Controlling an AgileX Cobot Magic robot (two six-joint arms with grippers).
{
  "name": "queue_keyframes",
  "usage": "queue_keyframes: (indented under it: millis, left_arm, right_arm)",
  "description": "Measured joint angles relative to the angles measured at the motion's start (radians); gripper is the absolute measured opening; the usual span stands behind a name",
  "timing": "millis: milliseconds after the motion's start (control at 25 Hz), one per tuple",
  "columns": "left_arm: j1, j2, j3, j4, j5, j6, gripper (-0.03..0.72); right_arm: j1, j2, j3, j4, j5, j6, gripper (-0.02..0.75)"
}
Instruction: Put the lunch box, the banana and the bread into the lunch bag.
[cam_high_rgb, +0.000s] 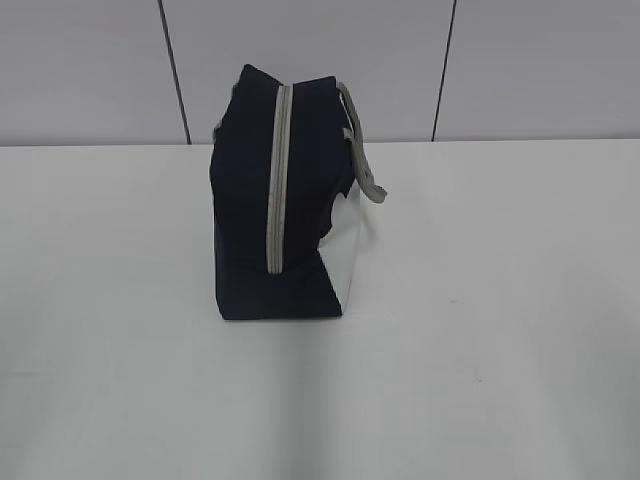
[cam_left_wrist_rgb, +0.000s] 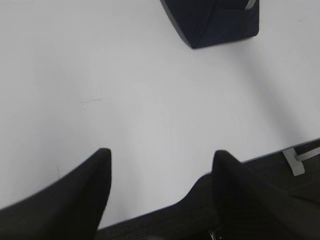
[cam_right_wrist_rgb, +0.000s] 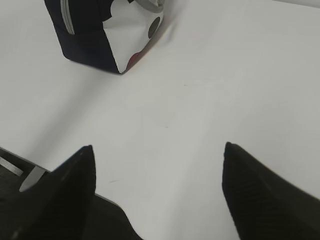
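The navy-blue lunch bag stands upright in the middle of the white table, its grey zipper shut and facing the exterior view, grey handles at its right. It also shows at the top of the left wrist view and of the right wrist view, where its white side panel shows. The lunch box, the banana and the bread are out of view. My left gripper is open and empty over the table's near edge. My right gripper is open and empty, also near that edge. Neither gripper shows in the exterior view.
The white table runs around the bag on all sides. A grey panelled wall stands behind it. The table's front edge and dark floor show below the left gripper.
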Motion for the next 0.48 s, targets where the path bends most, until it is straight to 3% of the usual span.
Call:
queue_keyframes:
  millis: [240,480]
  left_arm:
    - [0.0,0.0,0.0,-0.002,0.0,0.0,0.442]
    - [0.0,0.0,0.0,-0.003,0.0,0.0,0.442]
  right_arm:
    - [0.0,0.0,-0.027,0.0,0.189,0.044,0.583]
    - [0.0,0.0,-0.015,0.0,0.2,0.046,0.582]
